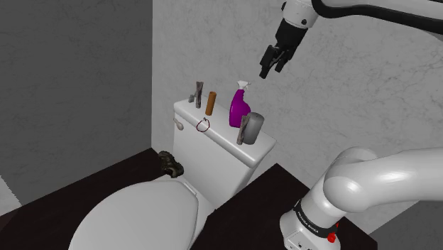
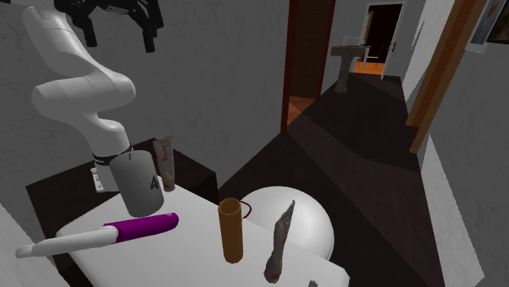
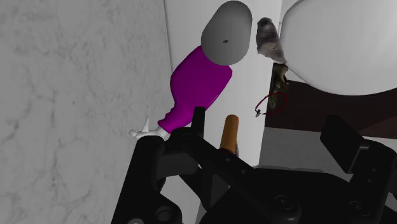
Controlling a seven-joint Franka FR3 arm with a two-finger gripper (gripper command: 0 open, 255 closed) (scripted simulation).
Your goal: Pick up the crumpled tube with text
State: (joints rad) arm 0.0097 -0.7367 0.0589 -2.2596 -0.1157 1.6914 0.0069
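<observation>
Pincer [image 1: 272, 69] wide open, holding nothing; you see its fingers [image 3: 198, 122] standing well apart, high in the air in front of the marbled wall.

Tube [image 1: 243, 133]: well below the pincer, upright on the tank lid [image 1: 220, 140], just beside the grey can [image 1: 254, 122], on the can's side away from the wall; contact between the two cannot be told. Through the wrist camera it sits beyond the fingertips, past the can's round top. No text on it can be read.

Purple spray bottle [image 1: 238, 110]: almost straight under the pincer, lying on its side, white nozzle towards the wall, just beside the can and nearer the wall.

Brown cylinder [image 1: 210, 103]: upright on the same lid, further from the pincer than the bottle; red ring [image 1: 203, 125] lies flat at the lid's front edge near it.

Second tube [image 1: 199, 93]: crumpled, upright, at the lid's end farthest from the pincer, well apart from the first.

Seat cover [image 1: 135, 213] shut, white, low and far below the pincer.
</observation>
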